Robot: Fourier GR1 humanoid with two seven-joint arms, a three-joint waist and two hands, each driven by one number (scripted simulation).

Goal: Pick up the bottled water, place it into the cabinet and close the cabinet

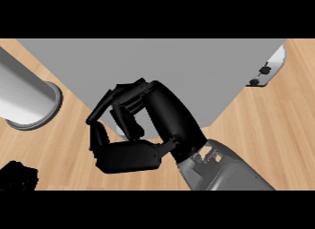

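- Two hands show: the right hand (168,117) near the middle of the head view, and the left hand (13,177) as a dark shape at the lower left corner.
- Its grey forearm (221,172) comes in from the lower edge, right of centre, and slants up and left.
- At the wrist the right hand bends over, its back turned up and to the right.
- The fingers (118,103) curl down and round to the left, toward the thumb (96,132), which rises from the palm to meet them.
- Together they close a narrow ring; through the gap only grey cabinet face and wood show, and nothing can be seen held.
- The right hand hangs over the cabinet's near edge, fingers above its grey top and palm above the worktop (279,134).
- The cabinet (180,60) fills the upper middle as a broad grey slab.
- A pale appliance (275,60) with two small black fittings stands out at its upper right corner.
- A pale cylinder (18,89) with a wider ring at its lower end stands on the worktop at the left, well apart from the right hand; I cannot tell whether it is the bottle.
- So little of the left hand shows that its fingers cannot be read.
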